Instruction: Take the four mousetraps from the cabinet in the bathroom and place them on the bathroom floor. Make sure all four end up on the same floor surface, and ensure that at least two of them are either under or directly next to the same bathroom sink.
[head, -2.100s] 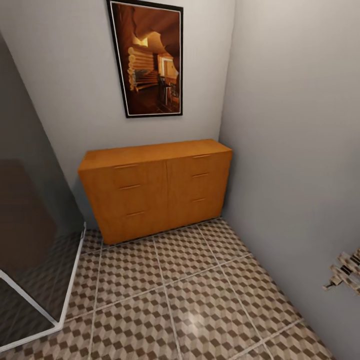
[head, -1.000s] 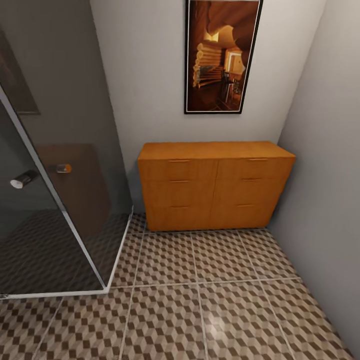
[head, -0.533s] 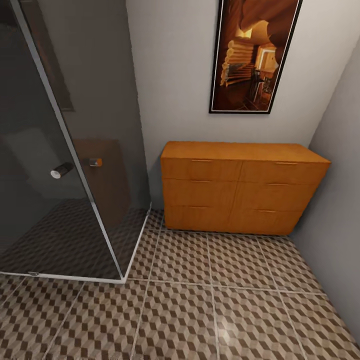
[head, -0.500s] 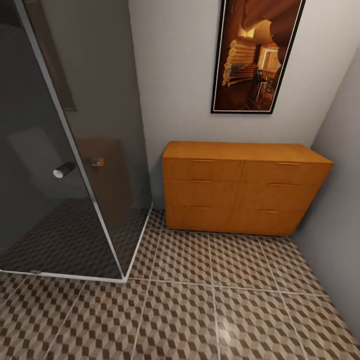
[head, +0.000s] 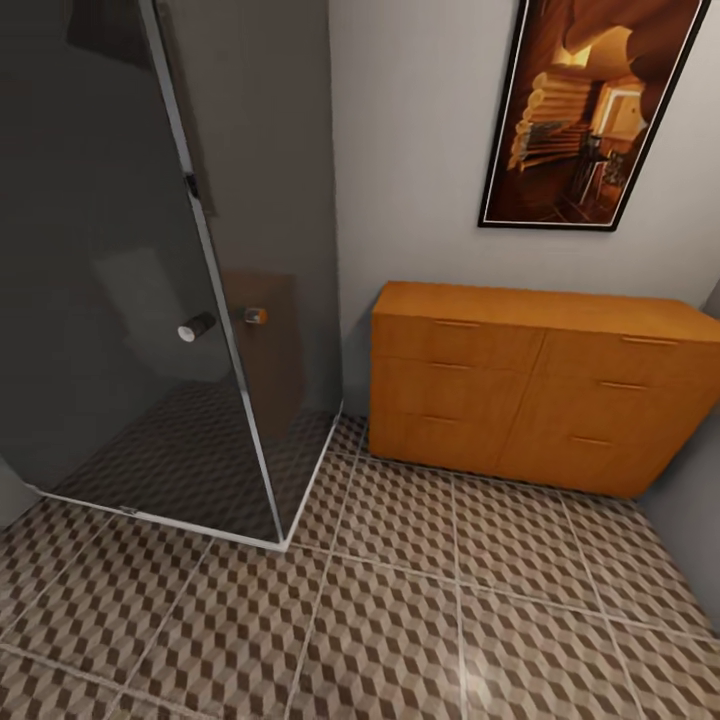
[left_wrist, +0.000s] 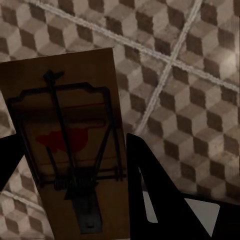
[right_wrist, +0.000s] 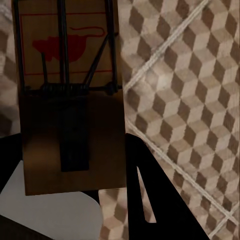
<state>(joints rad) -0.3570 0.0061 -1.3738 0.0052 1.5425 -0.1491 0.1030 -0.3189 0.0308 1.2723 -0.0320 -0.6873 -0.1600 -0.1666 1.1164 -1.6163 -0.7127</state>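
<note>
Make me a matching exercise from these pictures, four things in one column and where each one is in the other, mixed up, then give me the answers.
Things:
1. cabinet
2. framed picture
3. glass shower enclosure
4. mousetrap

Places:
A. between the left gripper's fingers
B. on the wall above the cabinet
C. against the back wall, on the bathroom floor
D. left of the cabinet

Pairs: 1-C, 2-B, 3-D, 4-A

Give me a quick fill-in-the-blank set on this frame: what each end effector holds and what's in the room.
1. Each end effector holds one ___.
2. The left end effector holds its mousetrap over the tiled ___.
3. The cabinet stands beneath a framed ___.
4. The cabinet's drawers are all ___.

Missing words: mousetrap; floor; picture; closed
</note>
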